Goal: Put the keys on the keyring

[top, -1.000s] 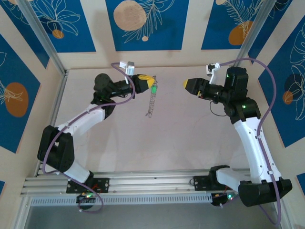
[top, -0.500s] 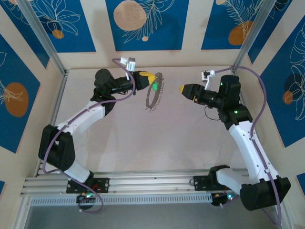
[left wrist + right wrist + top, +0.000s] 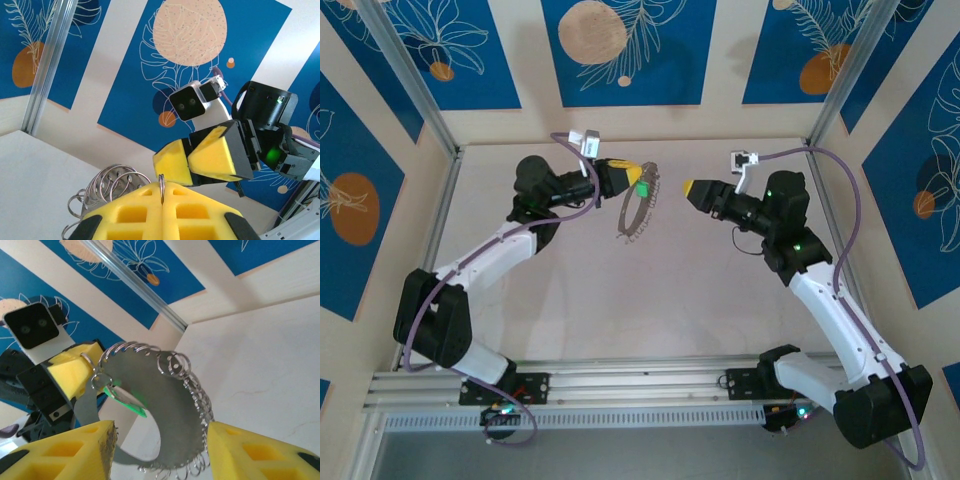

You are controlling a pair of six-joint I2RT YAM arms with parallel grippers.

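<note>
the left tool and the right tool both end in bright yellow foam pads set in black holders. the keyring is shiny silver-grey metal, a run of small silver loops along a duller grey band. the key has a vivid green head. the worktop is pale pinkish beige. the wall panels are deep blue with thin white leaf outlines and peach and orange discs, framed in cream. the left arm and right arm are white with black joints, trailed by purple cables. a green light glows on the right arm.
</note>
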